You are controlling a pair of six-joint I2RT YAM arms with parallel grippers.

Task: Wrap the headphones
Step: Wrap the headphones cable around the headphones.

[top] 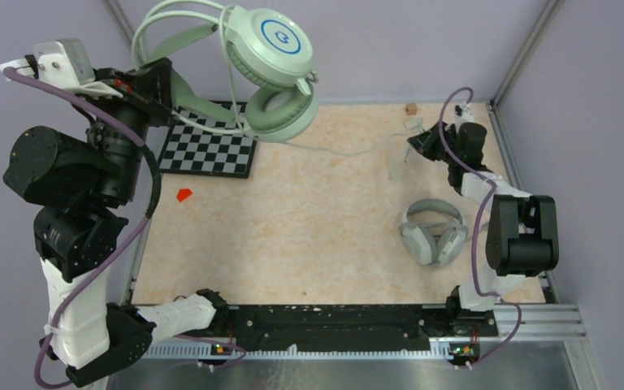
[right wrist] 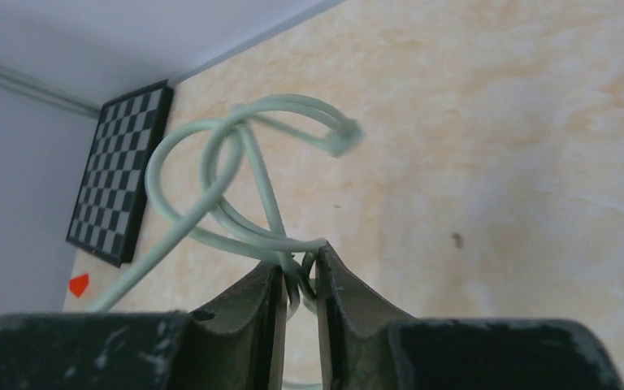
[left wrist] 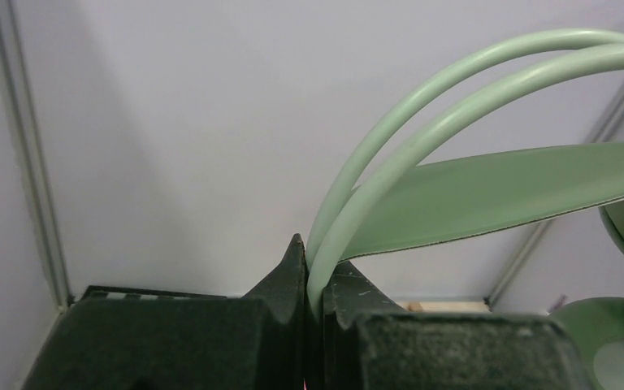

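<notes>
Tabletop (right wrist: 496,122) behind coiled cable (right wrist: 262,188) in right gripper (right wrist: 298,264), wrist-only

Pale lilac walls (top: 390,49); peach marbled tabletop (top: 309,219); checkerboard mat (top: 207,150) far-left.

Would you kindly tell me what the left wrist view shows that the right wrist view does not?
Only the left wrist view shows the left gripper shut on the green headphones at the headband, with an ear cup at the right edge. Only the right wrist view shows the right gripper pinching the coiled cable above the table, plus the checkerboard and a red marker. Both show a shut gripper and the pale wall.
</notes>
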